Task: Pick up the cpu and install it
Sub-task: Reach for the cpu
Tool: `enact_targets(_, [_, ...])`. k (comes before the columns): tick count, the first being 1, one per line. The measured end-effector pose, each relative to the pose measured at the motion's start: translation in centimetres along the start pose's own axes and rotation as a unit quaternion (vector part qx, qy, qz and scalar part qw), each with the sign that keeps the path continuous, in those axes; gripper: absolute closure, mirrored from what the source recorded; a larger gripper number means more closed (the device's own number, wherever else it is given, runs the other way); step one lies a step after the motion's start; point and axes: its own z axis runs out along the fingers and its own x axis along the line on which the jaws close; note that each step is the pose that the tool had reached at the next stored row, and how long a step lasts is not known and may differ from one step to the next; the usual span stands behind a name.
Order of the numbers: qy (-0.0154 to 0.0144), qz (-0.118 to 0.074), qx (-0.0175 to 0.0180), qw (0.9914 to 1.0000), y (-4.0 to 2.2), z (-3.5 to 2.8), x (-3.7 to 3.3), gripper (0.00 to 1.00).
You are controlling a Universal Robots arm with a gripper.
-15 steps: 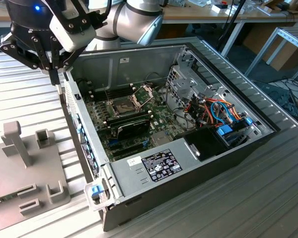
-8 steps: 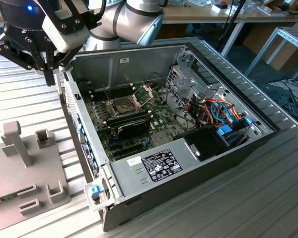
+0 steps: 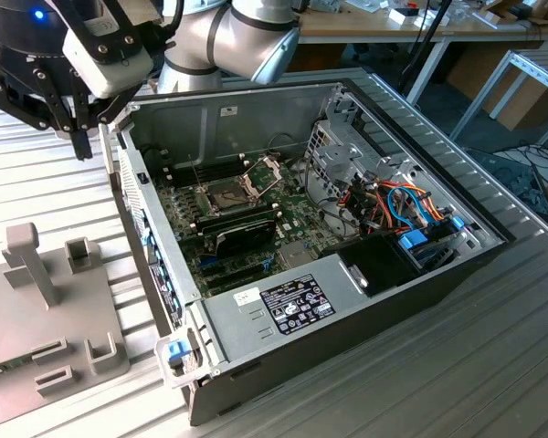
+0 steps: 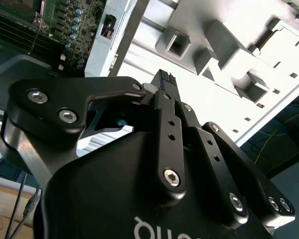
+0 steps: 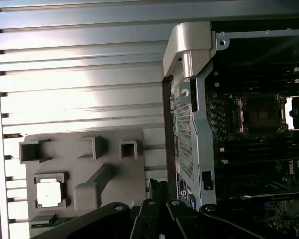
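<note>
The cpu [image 5: 50,193], a small silver-grey square, lies in a recess of the grey fixture plate [image 5: 117,199] beside the computer case in the first wrist view. My gripper [image 3: 78,146] hangs above the ribbed table between the fixture plate [image 3: 64,365] and the case's outer wall, well above both. Its black fingers [image 4: 164,79] stand pressed together with nothing between them, so it is shut and holds nothing. Inside the case, the socket [image 3: 230,193] on the green motherboard [image 3: 292,214] has its metal frame [image 3: 265,169] hinged up. The socket [image 5: 261,113] looks dark and bare.
The open case [image 3: 256,315] has raised metal walls all round. A black module [image 3: 247,239] lies just in front of the socket, and a drive cage and coloured cables [image 3: 402,205] fill the exterior view's right. Upright posts [image 3: 32,260] rise from the fixture plate.
</note>
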Motion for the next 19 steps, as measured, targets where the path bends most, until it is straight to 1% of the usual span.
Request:
enact_targets(14, [0.0000,0.000,0.0000,1.00000,-0.11,-0.04,1.48,0.89])
enact_targets(16, [0.0000,0.000,0.0000,1.00000,-0.14,-0.05,1.87,0.89])
enact_targets(19, [0.0000,0.000,0.0000,1.00000,-0.16,-0.06,2.19,0.89])
